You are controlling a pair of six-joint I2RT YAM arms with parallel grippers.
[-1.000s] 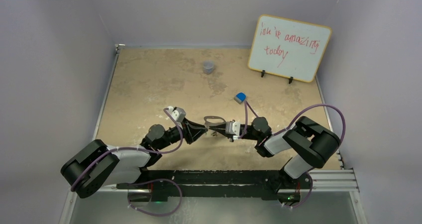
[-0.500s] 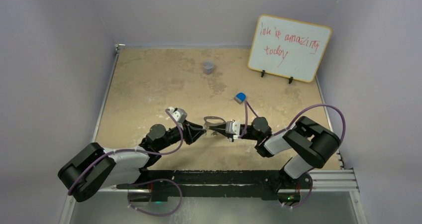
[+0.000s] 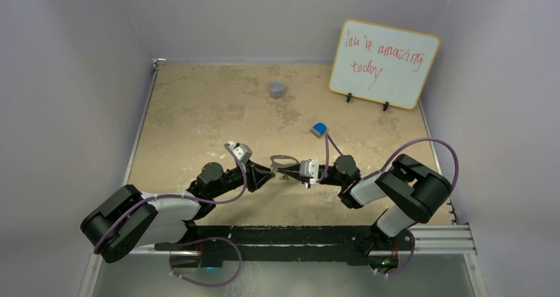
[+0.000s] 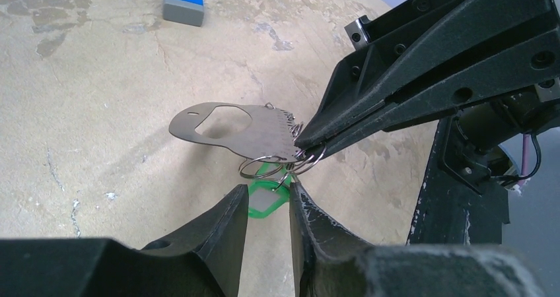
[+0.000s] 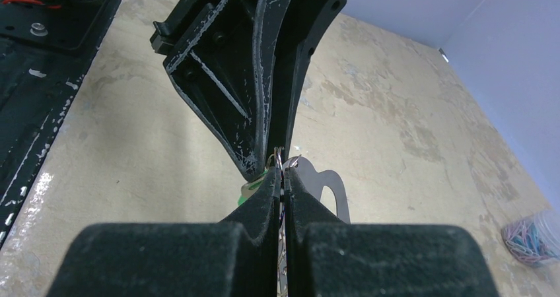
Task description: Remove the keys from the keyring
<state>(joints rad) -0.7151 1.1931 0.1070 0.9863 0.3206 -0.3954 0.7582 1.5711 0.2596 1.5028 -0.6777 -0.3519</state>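
The keyring [image 4: 224, 129], a flat silver-grey plate with a cutout, hangs just above the table at its centre [image 3: 282, 158]. My right gripper [image 4: 300, 142] is shut on its front end, where small wire rings [image 4: 261, 167] hang. A green-headed key [image 4: 267, 198] dangles from those rings. My left gripper [image 4: 267, 187] comes in from the left, its fingers a little apart with the green head between the tips; whether they press on it does not show. In the right wrist view my right gripper [image 5: 282, 173] is shut on the keyring [image 5: 330, 191], facing the left gripper's fingers [image 5: 264, 92].
A small blue block [image 3: 319, 129] lies behind the grippers, also in the left wrist view [image 4: 183, 2]. A grey cup [image 3: 277, 88] stands farther back. A whiteboard [image 3: 384, 63] leans at the back right. Walls close in the table on three sides.
The left gripper drew back slightly, then moved forward again to the hanging key. The right gripper and keyring have stayed in place.
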